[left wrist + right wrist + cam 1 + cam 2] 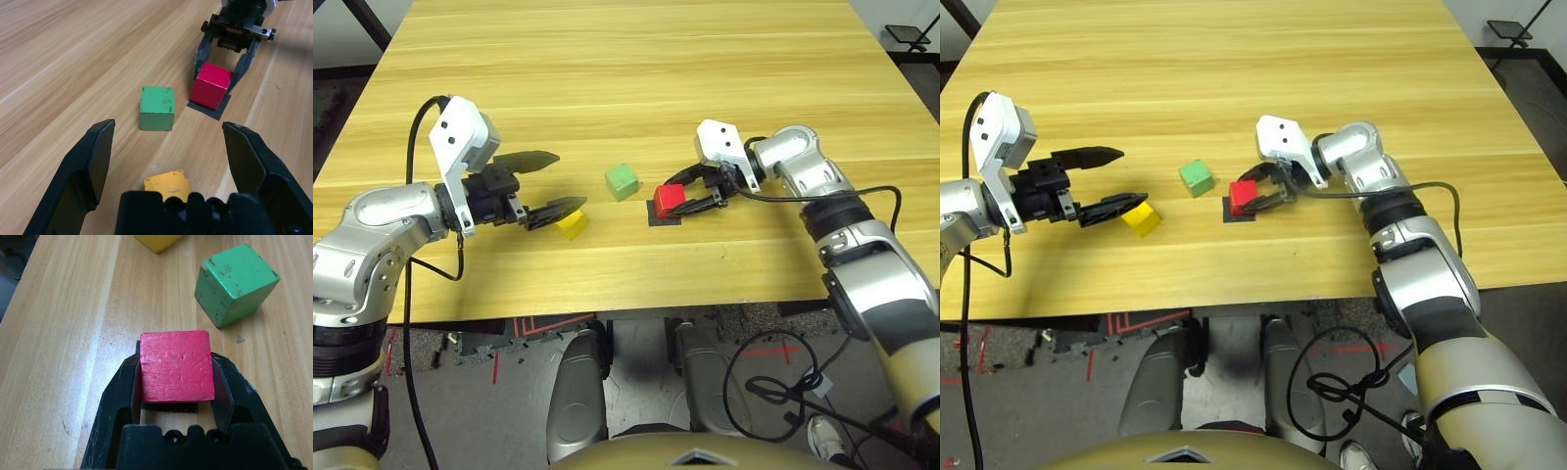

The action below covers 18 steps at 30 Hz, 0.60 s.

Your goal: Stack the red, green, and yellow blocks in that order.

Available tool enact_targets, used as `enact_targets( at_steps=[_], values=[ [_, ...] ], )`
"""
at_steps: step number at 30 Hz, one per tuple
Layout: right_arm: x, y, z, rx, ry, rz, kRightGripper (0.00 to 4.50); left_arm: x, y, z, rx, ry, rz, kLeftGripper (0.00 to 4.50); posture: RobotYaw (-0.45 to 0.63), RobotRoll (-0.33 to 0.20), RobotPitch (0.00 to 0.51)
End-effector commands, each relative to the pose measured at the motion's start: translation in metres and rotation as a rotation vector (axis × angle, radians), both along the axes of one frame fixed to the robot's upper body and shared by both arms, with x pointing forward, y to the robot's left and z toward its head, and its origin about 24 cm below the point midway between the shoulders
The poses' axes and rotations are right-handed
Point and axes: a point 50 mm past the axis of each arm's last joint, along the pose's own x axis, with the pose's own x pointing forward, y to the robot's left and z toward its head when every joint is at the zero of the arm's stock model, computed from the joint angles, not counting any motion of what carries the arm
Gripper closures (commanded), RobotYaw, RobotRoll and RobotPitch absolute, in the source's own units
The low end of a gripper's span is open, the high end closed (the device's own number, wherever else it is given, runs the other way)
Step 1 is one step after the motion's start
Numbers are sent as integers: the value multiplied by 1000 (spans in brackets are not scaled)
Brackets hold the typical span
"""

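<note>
I've got the right gripper point(173, 382) clamped on the red block point(177, 365) over the black patch point(664, 214) — base layer — left gripper point(168, 152) spread wide, empty, by the yellow block point(167, 184)

Matte, scuffed painted blocks point(177, 365) on smooth wood-grain table point(636, 59).

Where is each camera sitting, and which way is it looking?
Head views: from the robot's head, down at the table; both silver forearms show.
Left wrist view: along the open left tool, over the yellow block toward the green block.
Right wrist view: along the right tool, shut on the red block.
All share the red block.
</note>
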Motion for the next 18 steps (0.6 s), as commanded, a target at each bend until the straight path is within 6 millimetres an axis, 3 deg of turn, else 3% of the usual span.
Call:
enact_targets(
  at_steps=[1,6,13,18],
  values=[
    [-3,-1,-6,-9,26,4,2453,-2,-1,0,-6,3,-6,0,353,-52,262],
    [-5,-2,-6,10,67,6,2440,-1,-1,-1,-11,7,-2,0,346,-52,261],
    [-4,-22,12,114,60,14,125,14,-13,3,29,16,20,0,319,-46,255],
    [-3,-52,34,114,-9,-52,22,25,-30,3,39,16,-25,0,272,-40,250]
  ],
)
